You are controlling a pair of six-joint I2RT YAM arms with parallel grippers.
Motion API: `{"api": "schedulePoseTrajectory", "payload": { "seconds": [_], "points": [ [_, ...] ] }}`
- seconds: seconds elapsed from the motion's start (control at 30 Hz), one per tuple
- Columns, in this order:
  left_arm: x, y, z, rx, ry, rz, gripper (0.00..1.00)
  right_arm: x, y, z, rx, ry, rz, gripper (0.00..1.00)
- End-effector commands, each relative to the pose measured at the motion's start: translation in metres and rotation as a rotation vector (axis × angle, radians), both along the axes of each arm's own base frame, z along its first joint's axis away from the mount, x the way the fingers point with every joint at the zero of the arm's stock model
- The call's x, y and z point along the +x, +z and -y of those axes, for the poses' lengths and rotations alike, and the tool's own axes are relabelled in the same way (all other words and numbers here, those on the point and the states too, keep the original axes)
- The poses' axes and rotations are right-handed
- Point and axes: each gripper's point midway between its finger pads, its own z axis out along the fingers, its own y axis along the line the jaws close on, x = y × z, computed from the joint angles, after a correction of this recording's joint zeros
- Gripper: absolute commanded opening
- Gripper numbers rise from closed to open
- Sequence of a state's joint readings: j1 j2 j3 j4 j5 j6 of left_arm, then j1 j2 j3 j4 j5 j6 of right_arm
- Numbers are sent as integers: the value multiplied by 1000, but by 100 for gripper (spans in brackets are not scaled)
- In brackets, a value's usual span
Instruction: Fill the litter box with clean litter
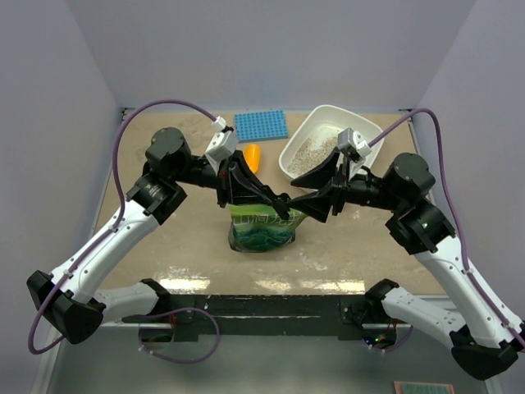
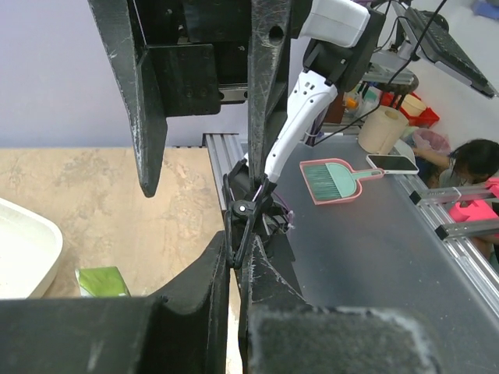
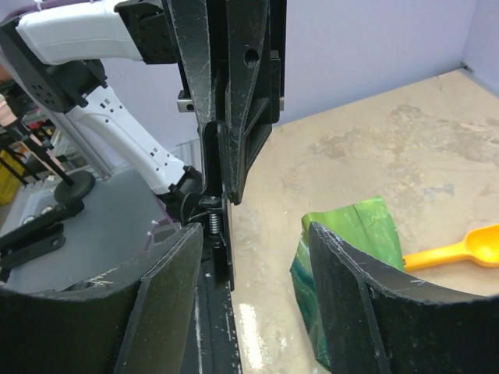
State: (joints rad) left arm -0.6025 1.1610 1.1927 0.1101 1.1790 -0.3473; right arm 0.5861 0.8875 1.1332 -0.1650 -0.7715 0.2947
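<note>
Main risk: the green bag [image 1: 261, 230] is not in either claw, so a nudge from either arm could tip it and dump its contents on the table [image 1: 164, 246] rather than in the litter box [image 1: 361, 123]. Second risk: the two claws are nearly nose to nose above the bag, so any closing move could clip one set of fingers on the other. Crinkly foil also looks like it would slip from a thin pinch. Left gripper [image 2: 234, 261] has its pads all but touching, only a slit between, a small black clip held in it; the bag shows off to its side in the left wrist view. Right gripper [image 3: 253, 238] has its jaws well apart and empty, with the bag top just beyond one finger and not pinched. Both arms reach inward from their sides, elbows out, wrists level, meeting over the bag near the table's centre. The litter box sits right of centre, close behind the bag, with clean litter [image 1: 316, 150] already heaped inside. Orange scoop [image 1: 252, 156] lies left of the box, blue mat [image 1: 261, 125] just beyond it.
</note>
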Motion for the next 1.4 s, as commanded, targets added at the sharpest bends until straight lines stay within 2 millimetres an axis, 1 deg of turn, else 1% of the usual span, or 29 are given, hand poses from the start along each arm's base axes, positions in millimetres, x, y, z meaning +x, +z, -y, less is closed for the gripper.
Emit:
{"api": "schedulePoseTrajectory", "payload": {
  "seconds": [0.0,0.03,0.1,0.2,0.23,0.3,0.37,0.6,0.67,0.93,1.2,1.37],
  "points": [
    [14,14,2,3,74,30,0,-19,11,9,-49,43,100,64],
    [15,9,1,22,84,7,0,-18,13,10,-56,37,115,65],
    [18,9,2,30,96,7,0,-14,9,9,-73,29,101,65],
    [22,5,3,53,112,-11,0,-11,13,10,-79,17,116,66],
    [23,3,2,65,124,-22,0,-12,17,11,-72,15,124,66],
    [25,5,2,67,135,-17,0,-14,21,10,-66,25,134,66],
    [27,5,2,75,150,-21,0,-14,20,8,-69,40,127,66],
    [24,5,0,86,147,-17,0,-2,21,3,-66,17,121,66],
    [23,6,-1,85,144,-14,0,2,17,1,-75,11,109,66],
    [22,10,-2,84,144,-2,0,6,9,-3,-85,27,90,66],
    [21,11,-2,80,138,0,0,5,2,-4,-86,35,76,65],
    [20,12,-2,78,135,-1,0,5,0,-6,-84,43,70,62]
  ]
}}
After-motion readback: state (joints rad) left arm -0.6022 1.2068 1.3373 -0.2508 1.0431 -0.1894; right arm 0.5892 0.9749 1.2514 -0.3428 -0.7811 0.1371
